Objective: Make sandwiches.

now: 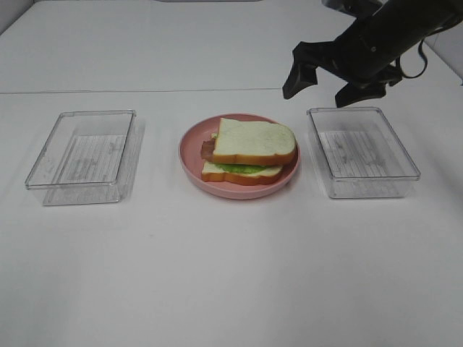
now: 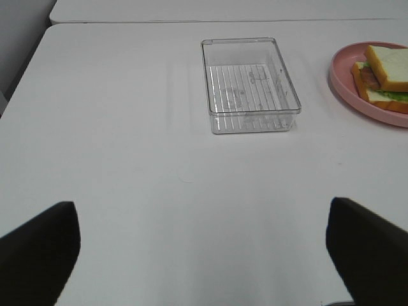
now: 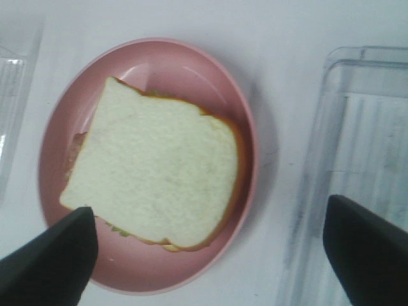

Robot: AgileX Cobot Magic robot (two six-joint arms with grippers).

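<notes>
While the sandwich (image 1: 249, 153) sits assembled on the pink plate (image 1: 192, 160) at the middle of the white bench (image 1: 231, 275), much of its filling stays hidden: the top bread slice (image 1: 255, 140) covers nearly everything, and from the high camera only a sliver of green lettuce (image 1: 242, 168) between the slices and a reddish-brown edge of bacon (image 1: 207, 148) at the plate's left side peek out. Whether any cheese lies inside cannot be made out. The top slice sits skewed against the bottom bread slice (image 1: 239, 176), overhanging it toward the right. The right hand (image 1: 325, 81) hovers above the bench behind the right clear tray (image 1: 362, 150), its two dark fingers spread wide with nothing between them; its arm runs out of frame at the upper right corner. In the right wrist view only the finger tips show, cut off at the lower corners, with the sandwich (image 3: 156, 166) and plate (image 3: 242, 115) below and the tray (image 3: 357, 159) partly cropped at the edge. The left hand (image 2: 204, 255) is out of the high view entirely; its own camera shows just two dark fingertips at the lower corners, far apart and holding nothing. Ahead of it stands the left clear tray (image 2: 250, 86), empty, with the plate (image 2: 341, 86) and sandwich (image 2: 382, 76) cropped by the frame edge.
</notes>
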